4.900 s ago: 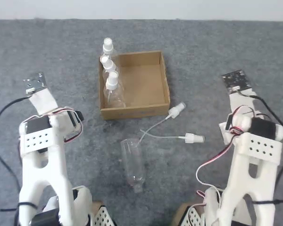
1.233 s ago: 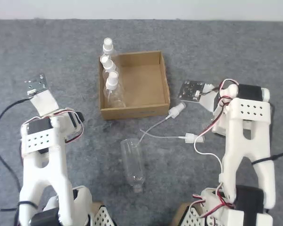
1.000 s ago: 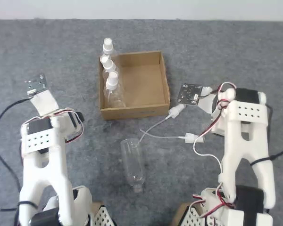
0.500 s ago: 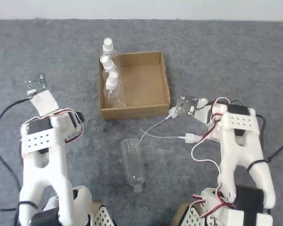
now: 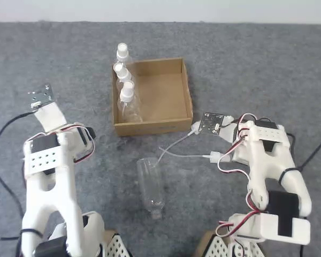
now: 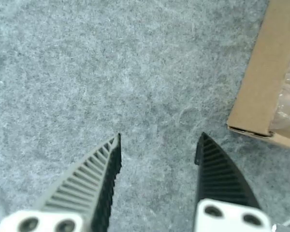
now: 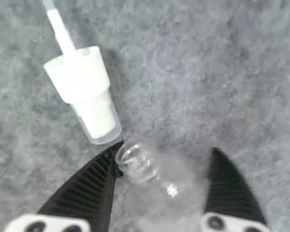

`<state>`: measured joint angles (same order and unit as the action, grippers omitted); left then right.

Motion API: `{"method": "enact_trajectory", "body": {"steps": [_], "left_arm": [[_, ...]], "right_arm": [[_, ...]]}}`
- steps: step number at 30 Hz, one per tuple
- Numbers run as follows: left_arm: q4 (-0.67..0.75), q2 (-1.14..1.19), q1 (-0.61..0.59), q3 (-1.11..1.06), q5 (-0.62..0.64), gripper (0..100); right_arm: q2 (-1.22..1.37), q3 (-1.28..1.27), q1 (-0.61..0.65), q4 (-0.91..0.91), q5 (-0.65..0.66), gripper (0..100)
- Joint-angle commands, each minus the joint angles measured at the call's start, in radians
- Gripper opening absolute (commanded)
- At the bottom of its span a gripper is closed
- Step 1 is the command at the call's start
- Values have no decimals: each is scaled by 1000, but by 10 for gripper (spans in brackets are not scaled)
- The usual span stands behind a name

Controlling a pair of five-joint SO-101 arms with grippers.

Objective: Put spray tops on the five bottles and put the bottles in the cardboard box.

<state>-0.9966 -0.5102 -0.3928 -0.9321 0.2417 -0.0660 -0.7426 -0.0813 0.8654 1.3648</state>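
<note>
The right pincer (image 7: 166,150) gapes wide, holding nothing, astride the threaded neck of a clear bottle (image 7: 145,169), seemingly lined up to grasp it. A spray top (image 7: 84,94) lies just beyond its tips. The left pincer (image 6: 157,145) hangs open, empty.

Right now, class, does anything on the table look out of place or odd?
A topless bottle lies on its side on the carpet in front of the cardboard box. Two spray tops lie loose nearby, not on any bottle. Nothing looks spilled or broken.
</note>
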Motion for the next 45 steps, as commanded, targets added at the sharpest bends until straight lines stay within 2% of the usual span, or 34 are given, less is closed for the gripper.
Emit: {"method": "enact_trajectory", "body": {"steps": [1,10,20,22,27,29,34,39,45], "left_arm": [[31,-6,-2,8,2,235],[31,-6,-2,8,2,235],[31,-6,-2,8,2,235],[31,-6,-2,8,2,235],[31,-5,-2,8,2,235],[31,-5,-2,8,2,235],[31,-6,-2,8,2,235],[31,-5,-2,8,2,235],[31,-5,-2,8,2,235]], "right_arm": [[-39,21,-22,-4,-23,107],[-108,21,-19,1,-192,94],[-159,23,31,116,-368,104],[-186,23,36,143,-384,143],[-286,23,28,220,-423,325],[-328,23,27,269,-427,361],[-401,23,28,404,-422,362],[-400,17,-21,423,-416,362],[-332,17,-120,421,-281,362]]}}
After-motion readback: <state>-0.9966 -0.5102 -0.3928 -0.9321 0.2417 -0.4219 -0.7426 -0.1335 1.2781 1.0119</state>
